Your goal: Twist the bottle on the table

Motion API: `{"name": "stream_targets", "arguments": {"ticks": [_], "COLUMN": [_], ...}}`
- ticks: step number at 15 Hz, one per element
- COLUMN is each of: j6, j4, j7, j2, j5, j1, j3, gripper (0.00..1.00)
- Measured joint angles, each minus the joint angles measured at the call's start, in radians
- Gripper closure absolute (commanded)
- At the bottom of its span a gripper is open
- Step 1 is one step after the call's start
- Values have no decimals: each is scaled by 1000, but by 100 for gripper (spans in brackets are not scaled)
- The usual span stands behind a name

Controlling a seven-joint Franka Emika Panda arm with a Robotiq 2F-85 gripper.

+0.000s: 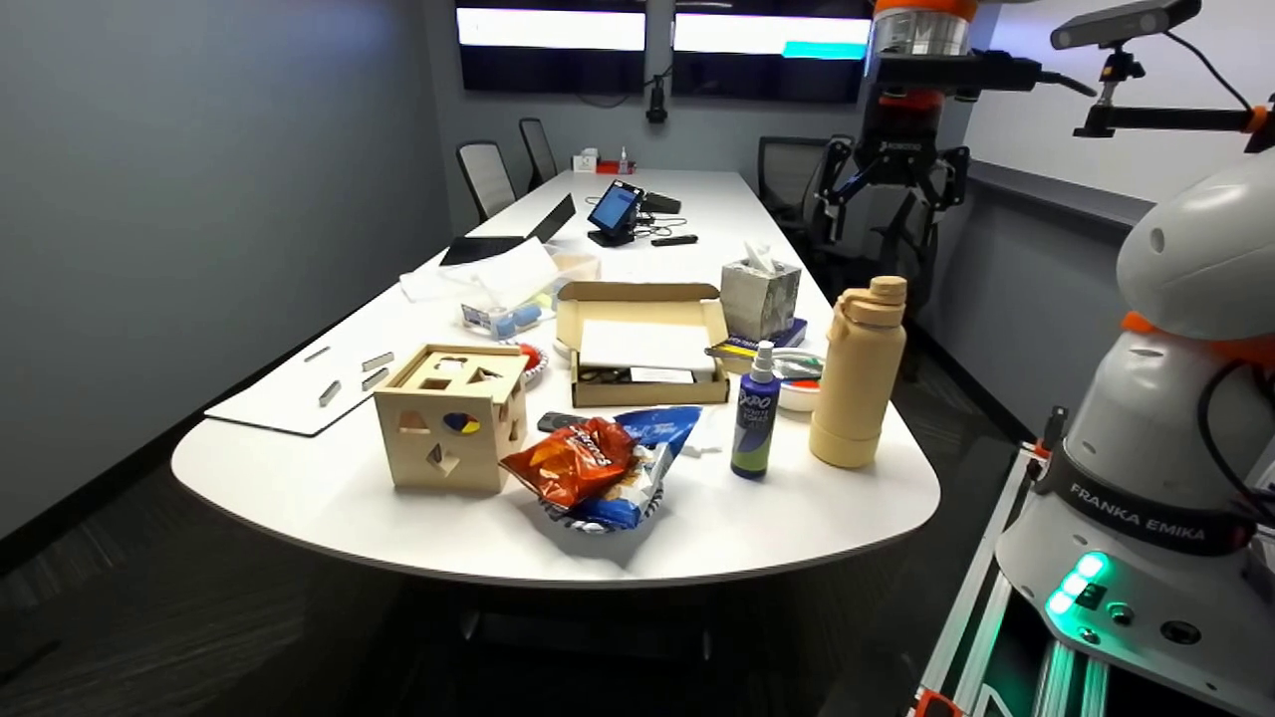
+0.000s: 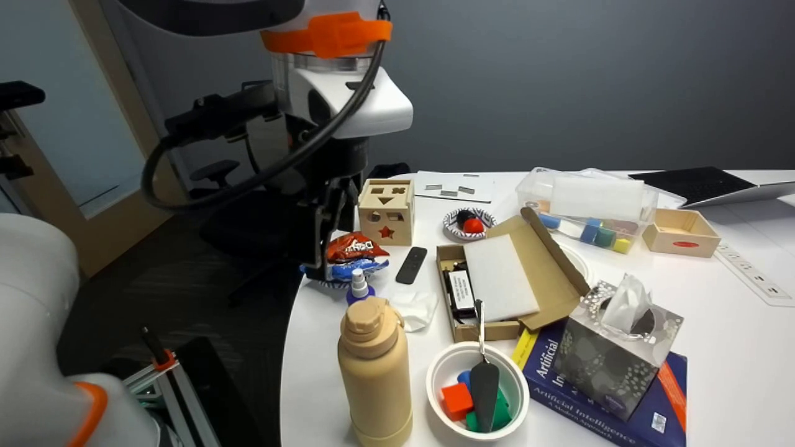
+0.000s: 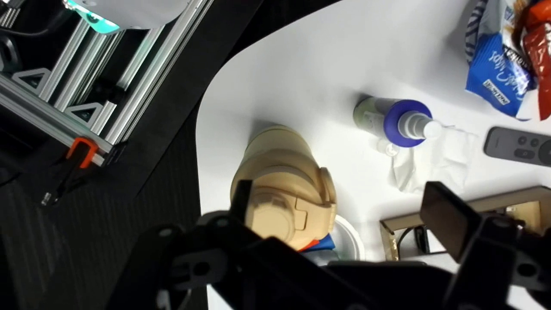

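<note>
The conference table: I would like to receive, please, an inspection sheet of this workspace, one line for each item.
Surface: white conference table, rounded end; spills: nothing seen.
Job's things: tan bottle upright, capped, near the table's edge.
Clutter: Expo whiteboard spray bottle, wooden shape-sorter cube, snack bags, open cardboard box, tissue box on a textbook.
Gripper: open, apart from the tan bottle.
Cables: black cable looping beside the robot arm.
Surroundings: office chairs, two lit wall screens.

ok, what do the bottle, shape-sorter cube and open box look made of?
Bottle: matte tan, perhaps coated metal or plastic; no bare material shows. Shape-sorter cube: likely wood, smooth finish; pale flat panels with crisp cutouts. Open box: matte brown cardboard, judging by its thin folded lid.
</note>
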Motion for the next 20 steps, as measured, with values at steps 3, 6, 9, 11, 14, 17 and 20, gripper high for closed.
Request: {"name": "stream_targets", "arguments": {"ticks": [3, 6, 9, 11, 14, 17, 20], "j6": [1, 8, 29, 60, 141, 226, 256], "j4": [0, 4, 10, 11, 10, 8, 1], "j7": [60, 102, 124, 125, 93, 12, -64], "j2": [3, 26, 68, 103, 159, 197, 208], "j5": [-17, -49, -82, -96, -107, -109, -109], "j1": [-28, -40, -41, -41, -41, -41, -41], "j3": [26, 45, 47, 42, 12, -37, -83], "gripper": [0, 0, 0, 0, 0, 0, 0]}}
